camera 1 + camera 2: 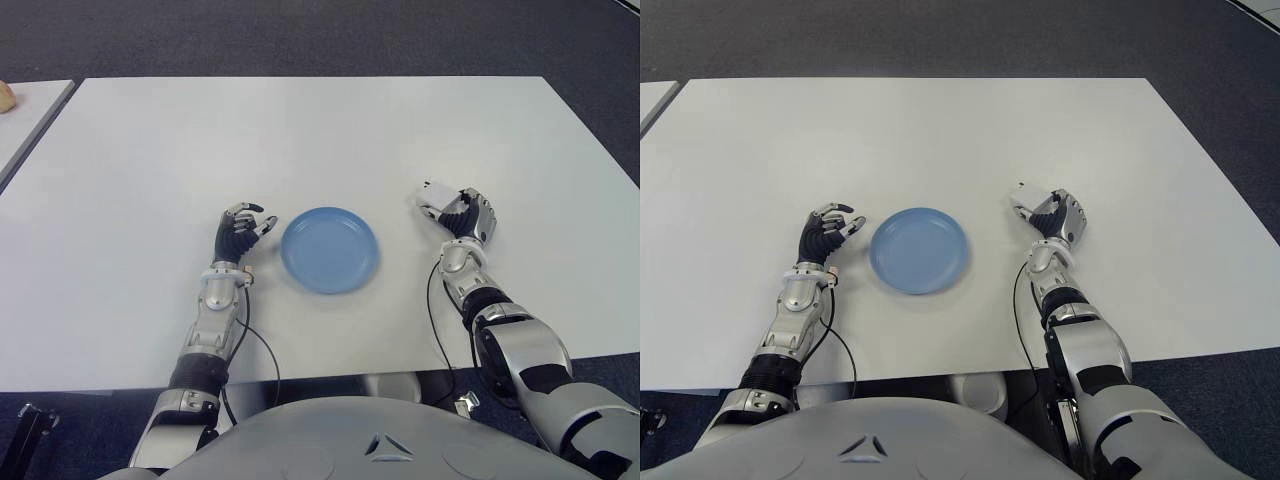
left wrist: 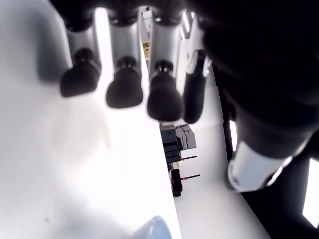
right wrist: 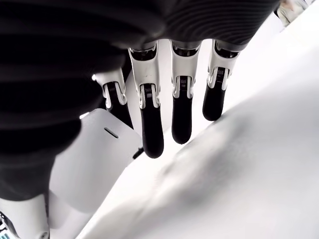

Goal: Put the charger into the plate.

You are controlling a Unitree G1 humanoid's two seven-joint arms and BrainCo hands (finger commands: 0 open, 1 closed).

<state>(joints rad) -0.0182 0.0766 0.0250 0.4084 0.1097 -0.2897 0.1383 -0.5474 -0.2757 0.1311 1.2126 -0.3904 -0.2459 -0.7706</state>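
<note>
A white charger [image 1: 434, 194] sits at the fingertips of my right hand [image 1: 462, 218], to the right of the empty blue plate [image 1: 329, 249]. In the right wrist view the charger [image 3: 94, 159] is held between the thumb and the index finger, while the other fingers [image 3: 182, 119] hang straight over the white table. The charger looks tilted and slightly raised, with a shadow under it. My left hand [image 1: 240, 228] shows just left of the plate, fingers loosely curled and holding nothing. A sliver of the plate [image 2: 152, 229] also appears in the left wrist view.
The white table [image 1: 300, 140] stretches far behind the plate. A second table [image 1: 25, 115] stands at the left with a small tan object [image 1: 5, 97] at its edge. Dark carpet surrounds both. Black cables [image 1: 435, 320] run along my forearms.
</note>
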